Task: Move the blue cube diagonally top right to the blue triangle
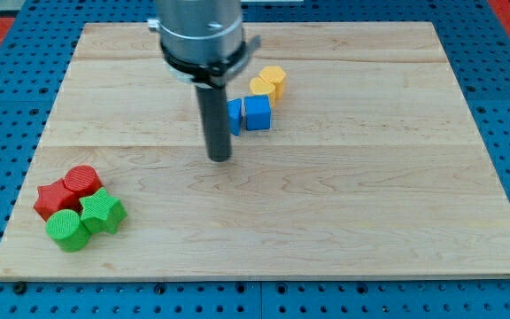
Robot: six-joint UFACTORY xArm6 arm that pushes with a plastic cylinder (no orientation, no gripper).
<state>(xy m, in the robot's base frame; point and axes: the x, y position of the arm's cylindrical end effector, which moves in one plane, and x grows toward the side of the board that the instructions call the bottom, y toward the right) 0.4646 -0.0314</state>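
Tabletop (326, 221) of pale wooden planks fills most of the view, lying on a blue perforated surface, with red patches showing at the view's top corners. The arm comes down from the view's top centre as a grey metal cylinder with a dark collar, and a straight dark rod hangs upright from it. It carries a rod rather than a claw, so no part of it opens or closes and it holds no block. My tip (220, 159) rests on bare wood.

Just up and to the view's right of my tip sits the blue cube (258, 113), touching a second blue block (235, 116) on its left; the rod partly hides that one, so its shape is unclear. Further up and right, two yellow blocks (268, 83) sit close above the cube. Well away toward the view's lower left, a red cylinder (82, 182), red star (53, 201), green star (102, 211) and green cylinder (66, 229) huddle together
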